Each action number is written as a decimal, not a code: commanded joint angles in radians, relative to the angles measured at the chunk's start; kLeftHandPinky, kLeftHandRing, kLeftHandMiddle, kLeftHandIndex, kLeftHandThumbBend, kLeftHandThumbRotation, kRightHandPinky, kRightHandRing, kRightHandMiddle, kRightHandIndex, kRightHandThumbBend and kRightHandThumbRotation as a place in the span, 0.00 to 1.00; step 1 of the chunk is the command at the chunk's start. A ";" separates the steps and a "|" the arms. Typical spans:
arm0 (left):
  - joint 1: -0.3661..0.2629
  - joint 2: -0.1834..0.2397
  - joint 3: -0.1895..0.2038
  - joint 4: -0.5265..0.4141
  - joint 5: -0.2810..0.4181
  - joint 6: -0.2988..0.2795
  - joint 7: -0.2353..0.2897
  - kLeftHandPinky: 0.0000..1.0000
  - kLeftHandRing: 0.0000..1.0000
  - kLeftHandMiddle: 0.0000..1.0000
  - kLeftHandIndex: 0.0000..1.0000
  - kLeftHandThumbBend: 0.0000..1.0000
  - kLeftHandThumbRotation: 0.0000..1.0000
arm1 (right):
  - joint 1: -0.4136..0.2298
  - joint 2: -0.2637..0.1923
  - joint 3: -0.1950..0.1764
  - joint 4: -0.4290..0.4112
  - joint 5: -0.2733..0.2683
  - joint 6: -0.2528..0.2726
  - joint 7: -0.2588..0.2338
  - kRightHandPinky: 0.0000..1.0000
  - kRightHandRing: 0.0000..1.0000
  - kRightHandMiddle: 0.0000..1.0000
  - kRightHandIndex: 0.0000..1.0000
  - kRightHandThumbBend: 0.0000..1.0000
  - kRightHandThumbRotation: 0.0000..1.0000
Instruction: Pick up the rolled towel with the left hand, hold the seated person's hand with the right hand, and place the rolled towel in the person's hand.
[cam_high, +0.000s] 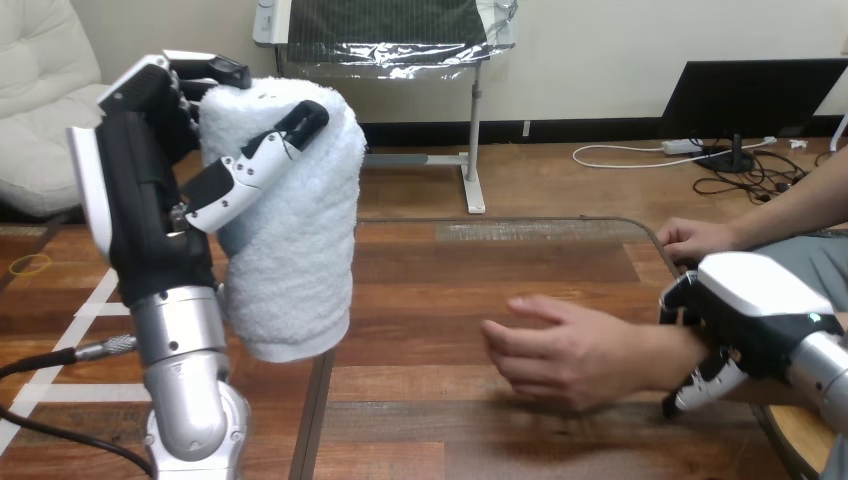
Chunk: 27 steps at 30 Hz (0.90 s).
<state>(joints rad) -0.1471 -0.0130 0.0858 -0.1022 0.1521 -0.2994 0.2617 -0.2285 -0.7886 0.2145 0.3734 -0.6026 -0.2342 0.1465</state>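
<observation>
My left hand (150, 190) is raised high at the view's left, fingers and thumb curled round a white rolled towel (290, 250) that stands upright in its grasp. The person's hand (565, 350) reaches in from the right, low over the wooden table (480, 270), fingers pointing left. My right hand (735, 320) sits at the person's wrist, its fingers and thumb curled round it from above and below. The towel is well to the left of the person's hand, apart from it.
The person's other hand (695, 238) rests at the table's far right edge. The table's left edge runs just below the towel.
</observation>
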 joint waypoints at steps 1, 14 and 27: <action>-0.091 -0.018 -0.024 0.019 -0.008 -0.038 -0.002 0.23 0.30 0.36 0.40 0.59 0.00 | -0.041 0.010 -0.048 -0.083 0.039 0.028 0.023 0.24 0.31 0.39 0.44 0.82 0.11; -0.120 -0.037 -0.030 0.088 -0.019 -0.082 -0.001 0.24 0.30 0.36 0.40 0.58 0.00 | -0.047 0.007 -0.080 -0.140 0.055 0.056 0.041 0.31 0.37 0.44 0.48 0.81 0.13; -0.196 -0.057 -0.031 0.242 -0.070 -0.168 -0.003 0.24 0.29 0.35 0.39 0.58 0.00 | -0.059 0.013 -0.092 -0.175 0.072 0.072 0.062 0.32 0.38 0.44 0.47 0.82 0.13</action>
<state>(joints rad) -0.2211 -0.0503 0.0551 0.0882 0.1008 -0.4069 0.2565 -0.2290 -0.7881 0.1573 0.2192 -0.5472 -0.1894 0.2060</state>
